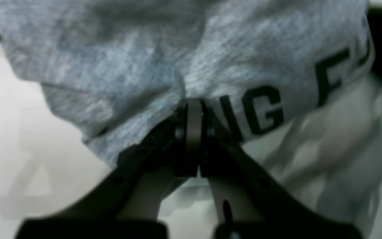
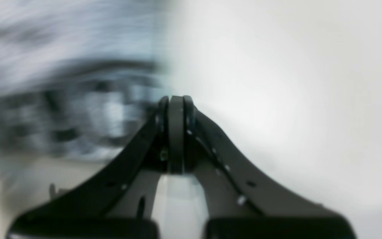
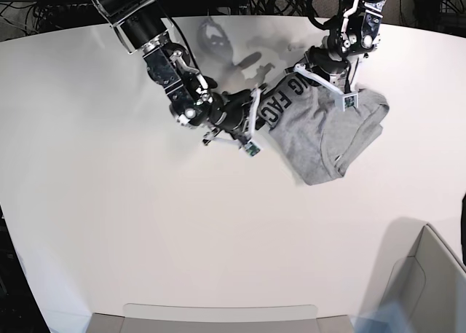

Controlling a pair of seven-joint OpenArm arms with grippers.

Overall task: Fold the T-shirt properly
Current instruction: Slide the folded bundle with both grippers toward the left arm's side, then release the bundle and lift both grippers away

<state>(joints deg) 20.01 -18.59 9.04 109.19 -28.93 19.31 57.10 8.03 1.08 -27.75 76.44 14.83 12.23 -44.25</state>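
1. A heather-grey T-shirt (image 3: 331, 132) lies crumpled on the far right part of a white table (image 3: 145, 224), black block lettering facing up along its raised far edge.
2. The left gripper (image 1: 194, 111) has its jaws pinched together on the lettered edge of the shirt.
3. The right gripper (image 2: 176, 101) has its jaws pressed together at the shirt's other lettered corner; no cloth sits between them.
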